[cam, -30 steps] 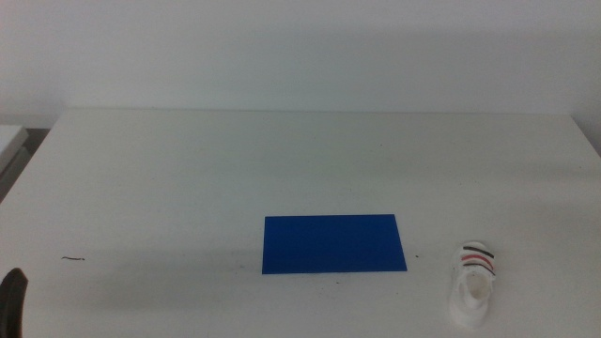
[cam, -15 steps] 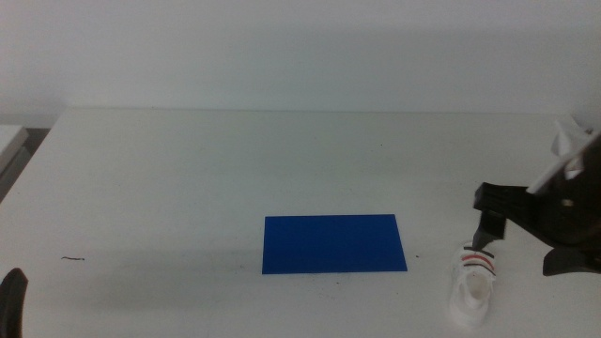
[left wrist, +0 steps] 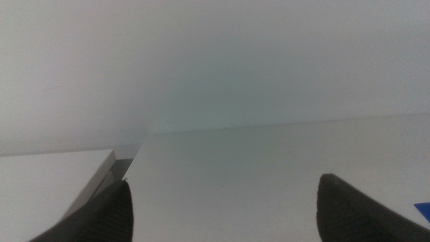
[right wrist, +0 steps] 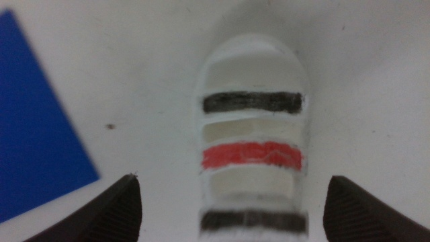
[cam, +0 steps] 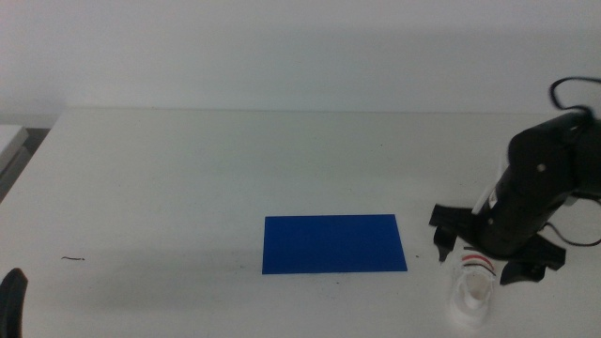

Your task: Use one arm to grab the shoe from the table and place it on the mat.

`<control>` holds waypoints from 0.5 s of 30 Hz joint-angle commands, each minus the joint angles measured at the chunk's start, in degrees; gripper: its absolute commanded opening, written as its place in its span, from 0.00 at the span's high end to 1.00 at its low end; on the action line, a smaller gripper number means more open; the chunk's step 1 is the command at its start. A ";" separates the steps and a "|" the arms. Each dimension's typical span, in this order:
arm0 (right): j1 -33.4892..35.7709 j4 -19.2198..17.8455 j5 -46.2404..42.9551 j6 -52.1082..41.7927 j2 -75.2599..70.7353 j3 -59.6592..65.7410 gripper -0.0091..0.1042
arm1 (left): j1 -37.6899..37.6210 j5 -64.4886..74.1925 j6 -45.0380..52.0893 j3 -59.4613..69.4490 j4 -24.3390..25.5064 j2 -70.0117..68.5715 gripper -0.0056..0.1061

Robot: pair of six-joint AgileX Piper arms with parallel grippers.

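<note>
A white shoe (right wrist: 252, 128) is showing black and red stripes beside a deep blue mat (cam: 333, 243) on the white table (cam: 188, 178)

I count one shoe (cam: 471, 288), white, with three straps across it in my right wrist view: two black and one red. One blue mat (cam: 333, 243). One white bench (cam: 188, 178) carries both. I have two grippers: my right gripper (cam: 474, 258) and my left gripper (cam: 11, 299).

Right end effector (cam: 486, 255) lowered, jaws spread (left (cam: 13, 299) waits).
</note>
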 commanded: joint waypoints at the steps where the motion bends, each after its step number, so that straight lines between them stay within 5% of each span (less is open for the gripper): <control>1: 0.27 -0.81 -0.20 0.31 1.94 -0.37 0.23 | -0.01 -0.73 -0.08 0.02 -0.23 0.28 0.11; 5: 0.27 -0.57 -0.20 0.14 4.15 -0.37 0.35 | -0.01 -0.73 -0.08 0.02 -0.23 0.28 0.11; 11: 0.32 -0.17 1.06 0.14 4.08 -0.74 0.77 | -0.01 -0.73 -0.08 0.02 -0.23 0.28 0.11; 15: 3.77 -1.27 5.68 -1.44 1.16 -5.84 0.80 | -0.01 -0.73 -0.08 0.02 -0.23 0.28 0.11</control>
